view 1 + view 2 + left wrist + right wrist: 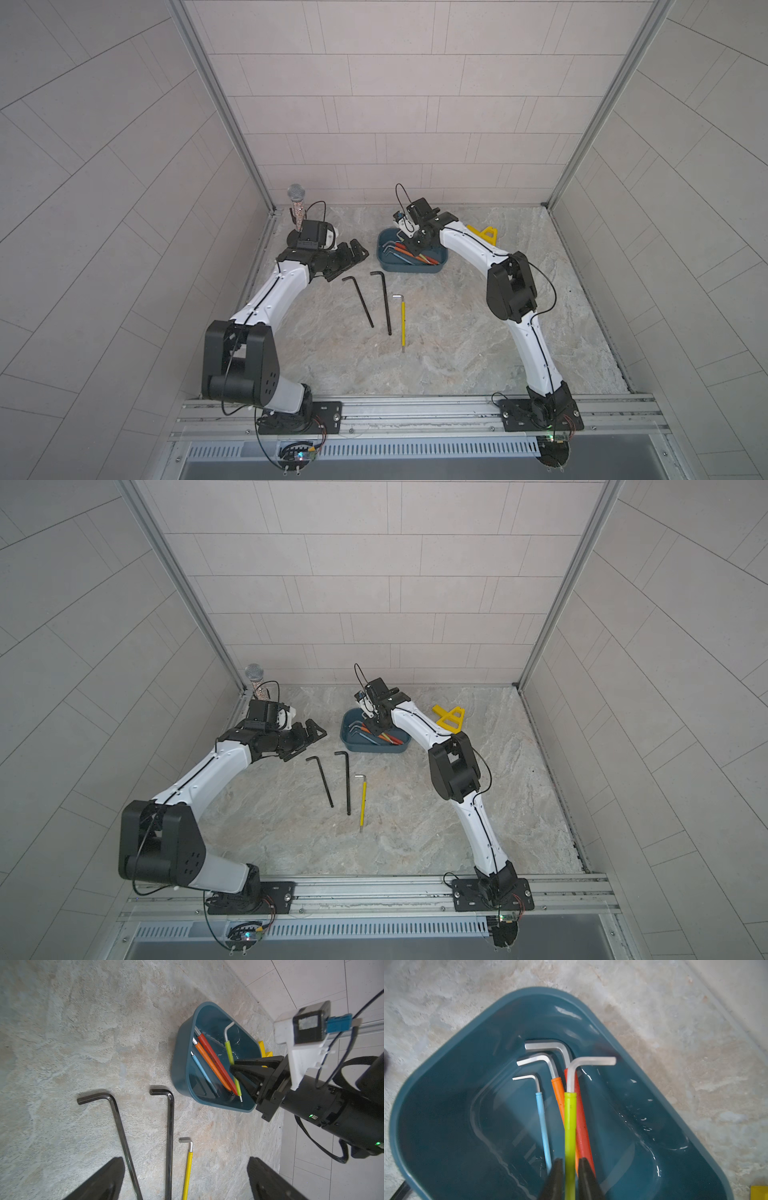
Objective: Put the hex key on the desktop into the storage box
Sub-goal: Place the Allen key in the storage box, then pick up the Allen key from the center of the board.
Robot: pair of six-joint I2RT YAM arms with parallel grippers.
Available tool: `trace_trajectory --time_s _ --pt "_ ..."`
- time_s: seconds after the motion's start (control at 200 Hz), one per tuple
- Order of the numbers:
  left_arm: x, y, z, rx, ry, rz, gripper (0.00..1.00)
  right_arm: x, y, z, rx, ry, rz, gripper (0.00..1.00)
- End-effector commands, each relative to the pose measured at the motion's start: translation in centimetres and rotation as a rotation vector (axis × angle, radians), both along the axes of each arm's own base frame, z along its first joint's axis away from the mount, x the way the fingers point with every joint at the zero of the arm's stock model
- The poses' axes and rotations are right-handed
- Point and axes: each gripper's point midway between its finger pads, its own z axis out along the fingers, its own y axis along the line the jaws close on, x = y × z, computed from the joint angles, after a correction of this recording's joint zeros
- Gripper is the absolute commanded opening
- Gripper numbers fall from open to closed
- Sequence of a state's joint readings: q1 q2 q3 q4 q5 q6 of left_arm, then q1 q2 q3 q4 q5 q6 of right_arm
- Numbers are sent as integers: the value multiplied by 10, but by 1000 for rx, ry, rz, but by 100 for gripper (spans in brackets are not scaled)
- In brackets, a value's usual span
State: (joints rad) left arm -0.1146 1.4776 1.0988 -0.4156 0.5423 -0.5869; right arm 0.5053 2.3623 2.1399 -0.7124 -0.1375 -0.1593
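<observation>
Keys wait on the counter (457, 332): a yellow hex key (402, 324), a short black hex key (358, 302) and a long black hex key (386, 303) lie ahead of the left jaws, which gape empty. Farther off, the right jaws straddle the lime-green hex key (570, 1126) inside the storage box (409, 269), seemingly barely slack; widen fully, then lift straight up.

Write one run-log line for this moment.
left gripper open | right gripper astride green key in box, grip unclear | box also holds red key, orange key, blue key | desk: two black keys, yellow key
</observation>
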Motion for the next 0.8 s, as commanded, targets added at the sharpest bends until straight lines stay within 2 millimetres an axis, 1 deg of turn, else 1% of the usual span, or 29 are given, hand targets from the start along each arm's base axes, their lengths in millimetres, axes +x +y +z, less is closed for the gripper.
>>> trace_trajectory --time_s 0.0,0.065,0.13,0.2,0.27,0.38,0.445,0.49,0.535,0.575,0.625,0.67,0.795 --pt "0 -6 -3 -15 11 -23 100 -5 -7 0 -43 18 -29 35" --pt "0 -7 -3 -21 16 -24 100 -9 -6 1 -44 26 -28 40" --pt "0 -6 -4 -16 18 -19 100 -13 -5 3 -51 24 -25 42" --pt "0 -4 -3 -3 17 -15 100 -14 -6 12 -54 10 -38 42" --pt "-1 -1 -3 13 16 -12 100 -18 -8 29 -33 -8 -54 43" --pt "-2 2 -1 38 12 -8 100 -24 -12 67 22 -61 -93 46" --pt "-3 6 1 60 5 -8 100 -30 -18 93 67 -98 -134 49" --pt "-3 9 4 82 -6 -8 100 -36 -23 106 95 -114 -165 50" --pt "-4 15 7 112 -17 -5 100 -43 -29 116 119 -121 -199 51" --pt "-5 19 9 139 -27 -3 100 -51 -38 126 126 -123 -244 51" --pt "-6 24 12 163 -42 -4 100 -62 -49 131 131 -106 -311 51" --pt "-7 26 15 174 -55 -7 100 -75 -56 131 144 -74 -354 51" --pt "-7 34 21 199 -77 9 100 -115 -71 118 173 23 -453 49"
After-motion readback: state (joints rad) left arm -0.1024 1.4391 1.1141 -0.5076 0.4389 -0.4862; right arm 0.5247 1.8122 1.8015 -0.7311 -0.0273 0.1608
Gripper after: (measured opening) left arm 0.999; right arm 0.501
